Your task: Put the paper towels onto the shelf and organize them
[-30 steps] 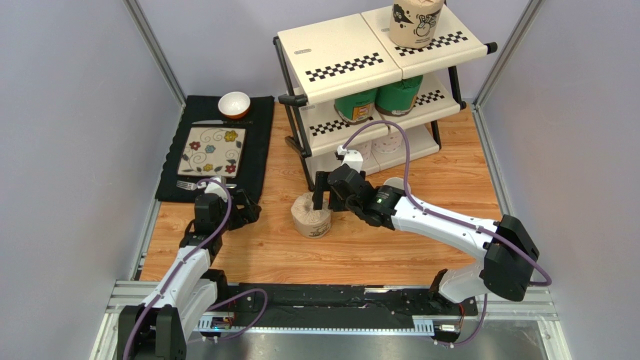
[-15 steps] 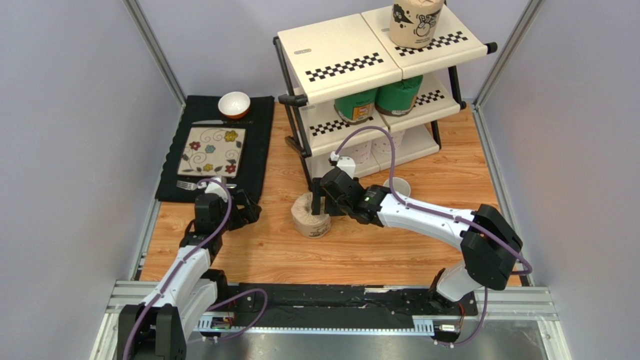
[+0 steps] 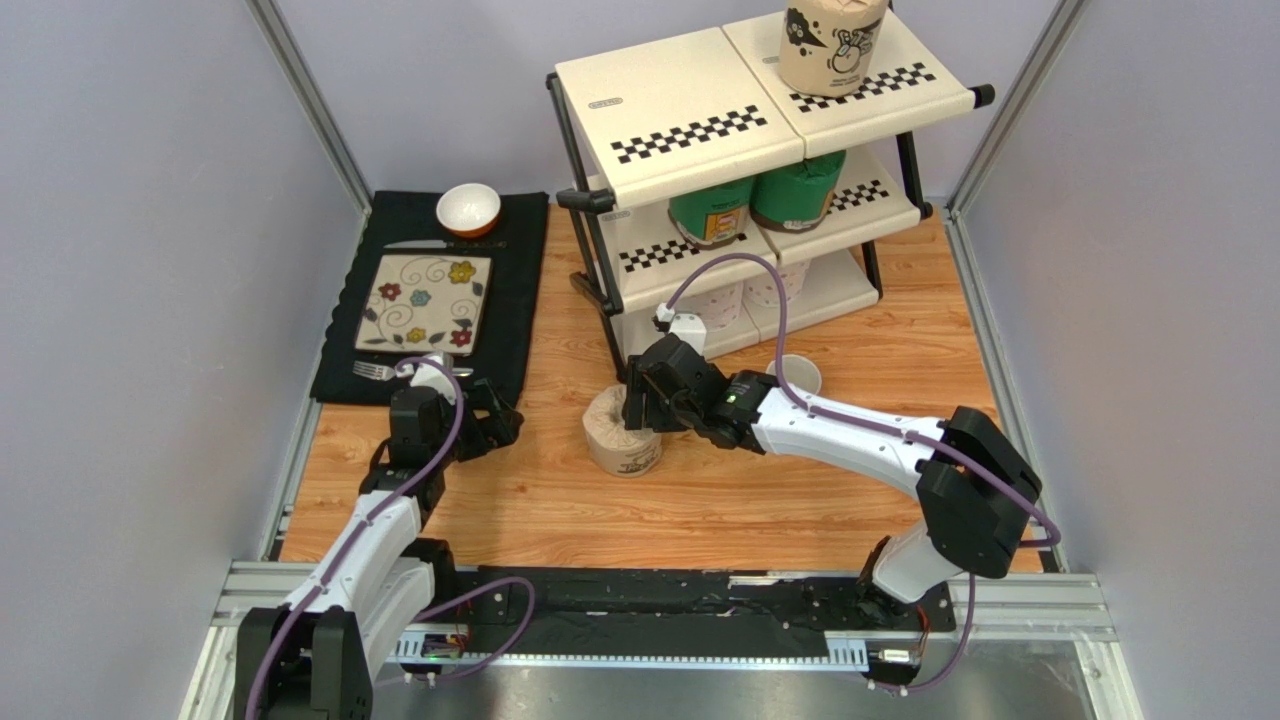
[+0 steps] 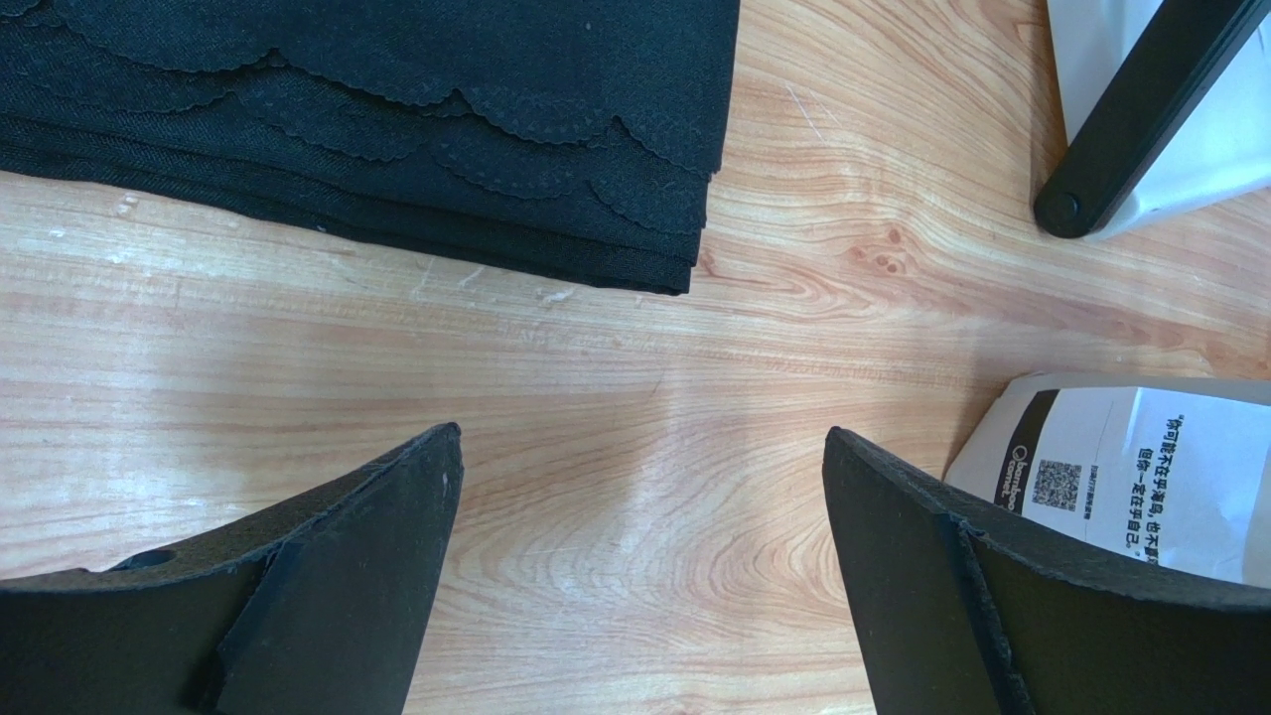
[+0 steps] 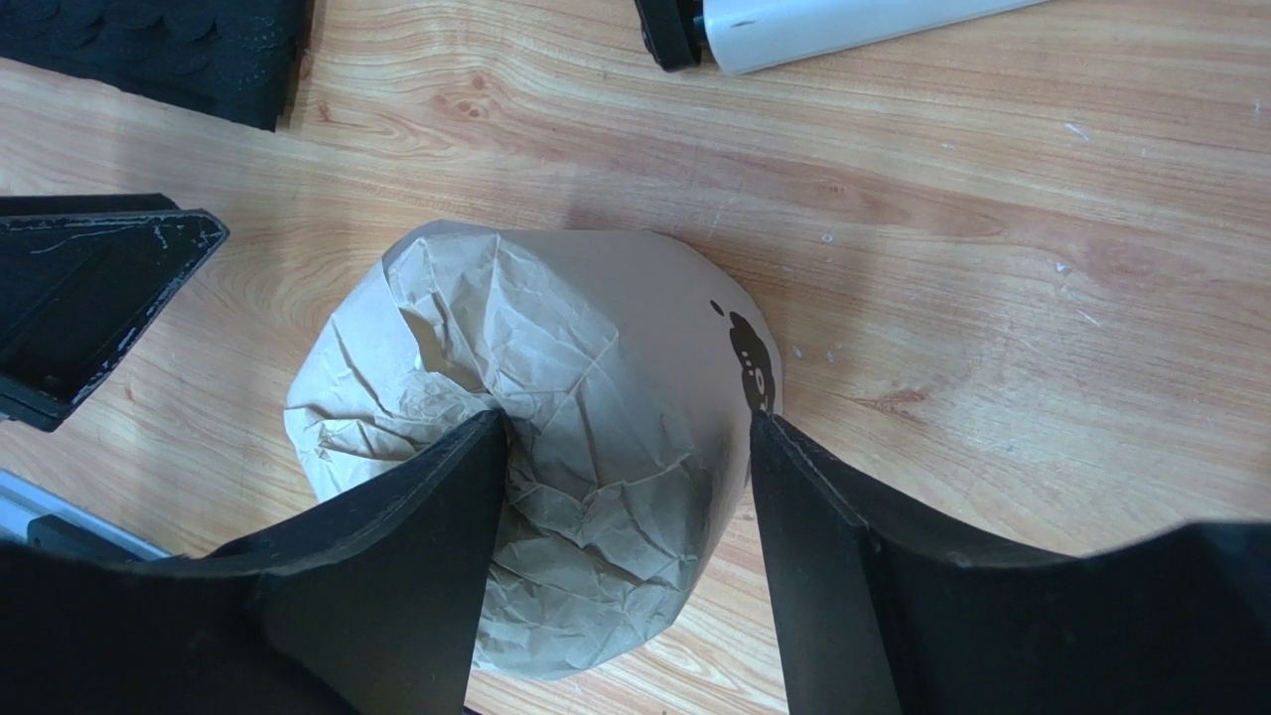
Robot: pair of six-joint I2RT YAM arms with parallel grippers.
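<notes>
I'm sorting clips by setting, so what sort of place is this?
Probably a robot test cell staged as a home corner: plain grey walls on aluminium posts enclose a wooden table, with a checkered shelf and a placemat holding a floral plate.

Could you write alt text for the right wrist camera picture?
The right gripper straddles one side of a brown paper towel roll standing on the wooden table, one finger in its crumpled top hollow, one outside. The shelf's foot shows above.
</notes>
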